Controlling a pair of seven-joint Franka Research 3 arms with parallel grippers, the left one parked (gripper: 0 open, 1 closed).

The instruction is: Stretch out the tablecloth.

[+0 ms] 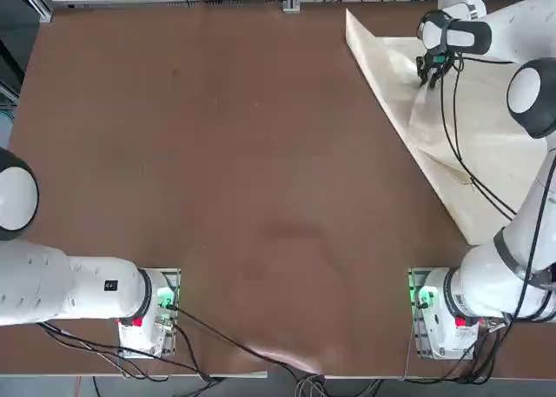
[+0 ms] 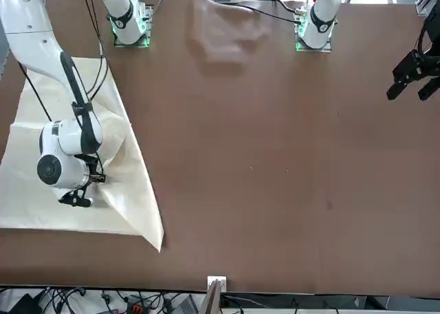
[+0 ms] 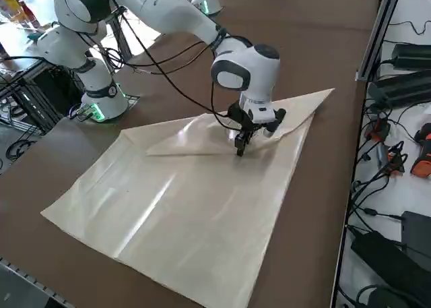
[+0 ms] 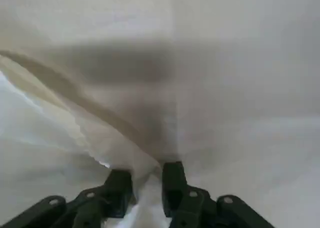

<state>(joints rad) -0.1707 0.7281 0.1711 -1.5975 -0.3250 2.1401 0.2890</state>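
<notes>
one cloth is all i have on the brown table: the cream-beige tablecloth lies at the robot's right side of the table, toward the far edge, with one long edge running diagonally across the top view. it is not flat all over; from the right side view i see a corner flap folded back over the sheet, forming a long triangular layer that ends in a point near the table's far edge. the right gripper points straight down onto that folded part, its fingertips at the cloth surface close to the flap's edge. in the wrist view the two dark fingers stand a little apart with a raised ridge of cloth between them; the gap is narrow, and i cannot tell for certain whether they pinch the fabric or merely straddle it. a crease runs away from the fingers across the pale sheet. the right arm reaches from its base at the near edge out over the cloth, its black cables hanging above the fabric.
</notes>
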